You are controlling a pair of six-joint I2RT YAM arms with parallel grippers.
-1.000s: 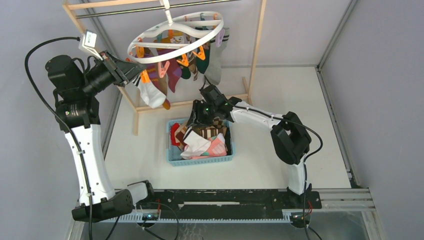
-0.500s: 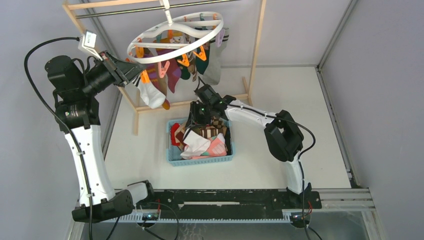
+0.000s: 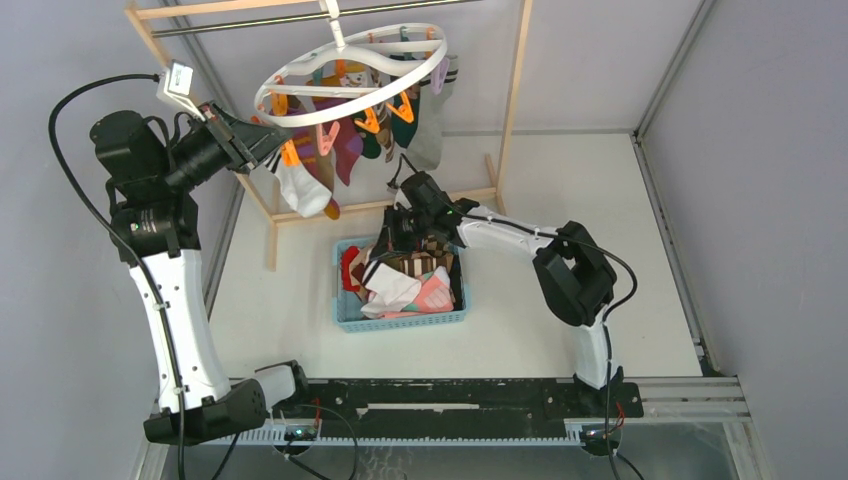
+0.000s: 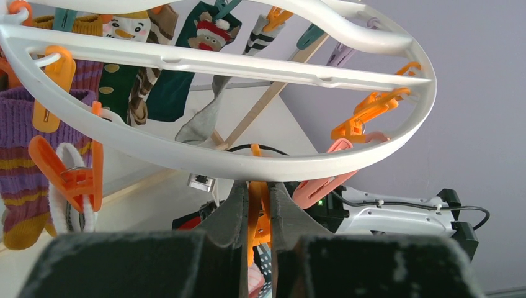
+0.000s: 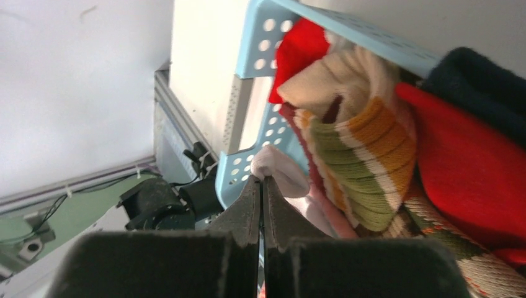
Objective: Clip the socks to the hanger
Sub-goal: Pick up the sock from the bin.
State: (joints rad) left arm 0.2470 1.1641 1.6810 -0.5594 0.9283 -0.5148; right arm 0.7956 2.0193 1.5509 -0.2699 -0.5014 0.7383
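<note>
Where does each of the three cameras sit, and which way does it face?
Top external: fixed above and behind the arms, facing down at the table; both arms show, left hand at the hanger, right hand at the blue basket.
Left wrist: on the left arm, facing about level across the hanger; its fingers pinch an orange clip.
Right wrist: on the right arm, facing into the basket of socks; its fingers are shut.
Shared: top and left wrist show the hanger; top and right wrist the basket.
</note>
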